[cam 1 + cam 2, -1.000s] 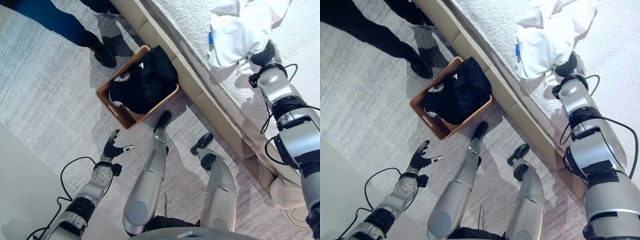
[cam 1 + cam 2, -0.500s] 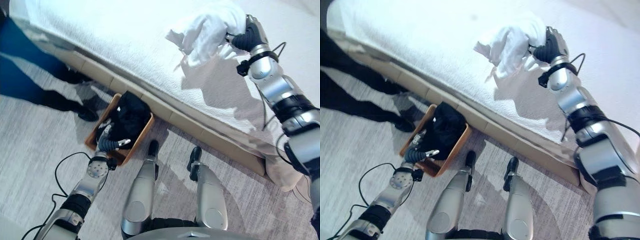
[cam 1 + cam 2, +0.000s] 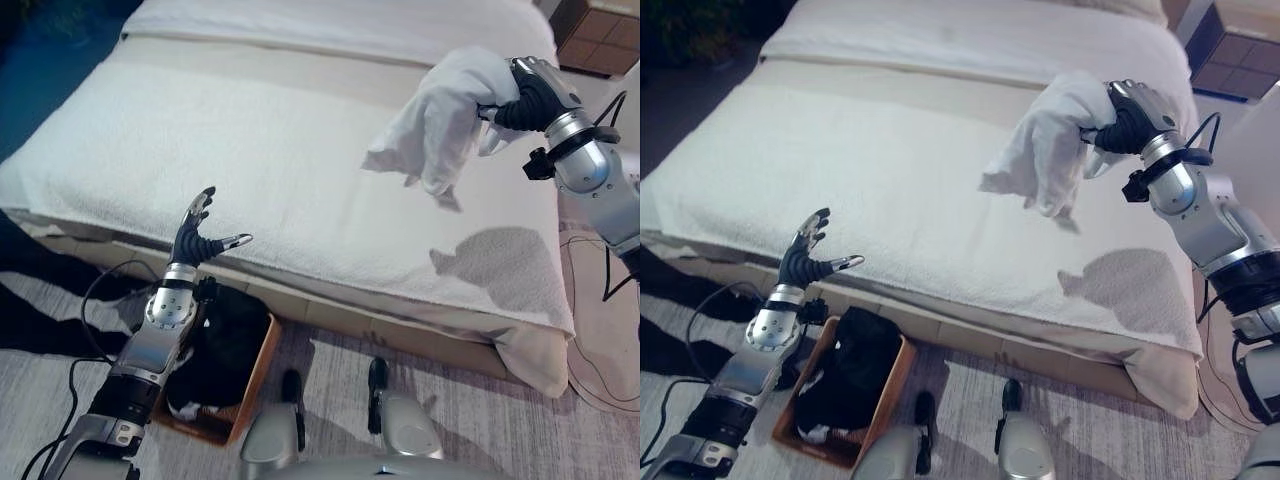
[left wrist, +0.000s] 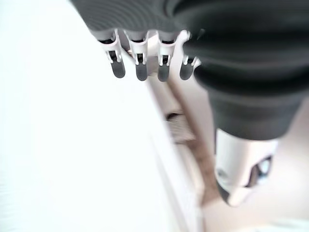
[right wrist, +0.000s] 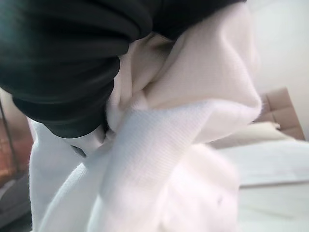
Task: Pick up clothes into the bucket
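The right hand (image 3: 530, 95) sits in the upper right of the left eye view, raised above the bed (image 3: 250, 170), with its fingers curled round a bunched white garment (image 3: 440, 120). The cloth hangs down from that grip in loose folds, clear of the bedcover, and throws a grey shadow onto the bed near its right corner. In the right wrist view the same white garment (image 5: 164, 164) wraps around the hand's dark ribbed cover and spills past it, hiding most of the fingers.

The left hand (image 3: 197, 236) shows in the lower left part of the left eye view, just in front of the near edge of the bed. Its fingers are spread and straight, the thumb held out to the side, and it holds nothing. The left wrist view shows its fingertips (image 4: 137, 71) in a straight row, apart from the thumb, with the pale bed edge beyond them.

The bucket is a brown woven basket (image 3: 890, 385) standing on the grey floor (image 3: 470, 420) at the lower left, close against the side of the bed and below the left forearm. Dark clothes (image 3: 845, 375) lie piled inside it.
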Motion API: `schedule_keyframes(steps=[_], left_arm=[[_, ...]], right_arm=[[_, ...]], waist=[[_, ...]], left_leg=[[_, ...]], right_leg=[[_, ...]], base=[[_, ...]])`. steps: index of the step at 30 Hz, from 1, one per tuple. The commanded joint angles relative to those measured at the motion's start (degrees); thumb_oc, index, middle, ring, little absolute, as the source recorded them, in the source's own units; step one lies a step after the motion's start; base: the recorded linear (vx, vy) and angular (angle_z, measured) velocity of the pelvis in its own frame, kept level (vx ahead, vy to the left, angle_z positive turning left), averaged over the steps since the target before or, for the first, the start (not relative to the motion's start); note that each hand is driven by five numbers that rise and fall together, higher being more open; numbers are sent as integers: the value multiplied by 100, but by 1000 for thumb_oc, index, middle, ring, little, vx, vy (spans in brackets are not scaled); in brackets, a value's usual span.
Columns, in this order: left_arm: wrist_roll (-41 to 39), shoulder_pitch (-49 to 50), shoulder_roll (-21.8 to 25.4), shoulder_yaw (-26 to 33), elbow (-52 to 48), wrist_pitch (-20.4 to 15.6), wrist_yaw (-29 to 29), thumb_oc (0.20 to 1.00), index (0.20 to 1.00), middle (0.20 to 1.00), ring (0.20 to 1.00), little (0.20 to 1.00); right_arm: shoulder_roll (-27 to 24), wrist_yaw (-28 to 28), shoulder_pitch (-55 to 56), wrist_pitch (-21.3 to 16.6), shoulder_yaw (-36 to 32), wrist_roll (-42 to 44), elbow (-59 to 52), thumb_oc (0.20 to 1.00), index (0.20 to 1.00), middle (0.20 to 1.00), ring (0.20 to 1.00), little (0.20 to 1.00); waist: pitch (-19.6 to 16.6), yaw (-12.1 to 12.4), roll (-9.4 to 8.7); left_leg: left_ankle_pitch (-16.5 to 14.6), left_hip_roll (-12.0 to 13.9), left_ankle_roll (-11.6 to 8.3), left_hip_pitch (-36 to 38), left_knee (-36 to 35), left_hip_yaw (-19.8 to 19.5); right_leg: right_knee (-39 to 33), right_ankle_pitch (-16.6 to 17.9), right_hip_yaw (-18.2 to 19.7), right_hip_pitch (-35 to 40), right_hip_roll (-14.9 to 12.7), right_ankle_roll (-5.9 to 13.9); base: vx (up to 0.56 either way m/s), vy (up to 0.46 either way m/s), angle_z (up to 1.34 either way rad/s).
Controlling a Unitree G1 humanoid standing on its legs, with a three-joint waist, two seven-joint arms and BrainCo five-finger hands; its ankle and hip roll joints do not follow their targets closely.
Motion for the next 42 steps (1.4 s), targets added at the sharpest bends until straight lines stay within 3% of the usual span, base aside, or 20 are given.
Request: schedule_keyframes(steps=[1,8,19,37,38,39,40,42], left_arm=[[299,-168,335,-54,-314,-141,-183,1000,1000,1000,1000,1000],[413,-1030,571,-933,-625,-63,-765,1000,1000,1000,1000,1000],[420,-2113,-228,-1927,18,63,-844,1000,1000,1000,1000,1000],[140,-2138,-1089,-2203,813,261,-806,1000,1000,1000,1000,1000],[7,-2119,-1103,-2211,813,253,-821,620,620,620,620,620],[4,-2119,-1102,-2212,814,252,-822,457,457,457,457,457],[-321,-2062,-1137,-2208,784,219,-845,200,200,200,200,200],[-668,-1995,-1162,-2214,721,207,-897,200,200,200,200,200]], right_arm=[[-290,318,-451,-231,378,395,-356,200,200,200,200,200],[-480,914,-763,-239,914,1097,-983,200,200,200,200,200],[141,1068,-664,-290,812,1693,-1680,200,200,200,200,200],[673,948,-373,-516,303,2180,-2585,200,200,200,200,200],[675,957,-358,-513,295,2185,-2587,200,200,200,200,200],[675,957,-356,-513,294,2185,-2588,200,200,200,200,200],[674,952,-332,-510,300,2170,-2582,200,200,200,200,200],[690,946,-300,-518,308,2163,-2558,200,200,200,200,200]], waist=[[-577,23,-271],[-1037,-148,-293],[-1299,-264,-266],[-1367,-363,-244],[-1365,-365,-244],[-1361,-365,-244],[-1356,-367,-245],[-1359,-364,-249]], left_leg=[[-421,-22,-100,-70,263,101],[-442,65,-134,304,64,227],[-426,85,-132,509,-73,227],[-411,83,-106,579,-140,209],[-411,83,-105,577,-135,204],[-416,85,-105,584,-134,203],[-414,84,-105,595,-138,199],[-417,89,-104,597,-138,196]], right_leg=[[-63,-282,105,258,-90,368],[-323,-268,115,640,-23,369],[-461,-297,50,923,-2,322],[-523,-293,31,998,-9,308],[-521,-295,33,1000,-11,307],[-520,-298,32,1008,-9,307],[-522,-298,30,1018,-13,306],[-521,-304,20,1026,-19,309]], base=[[53,-30,-4],[65,-35,-8],[9,-5,-1],[4,0,0],[33,3,1],[0,0,0],[0,0,0],[0,0,0]])
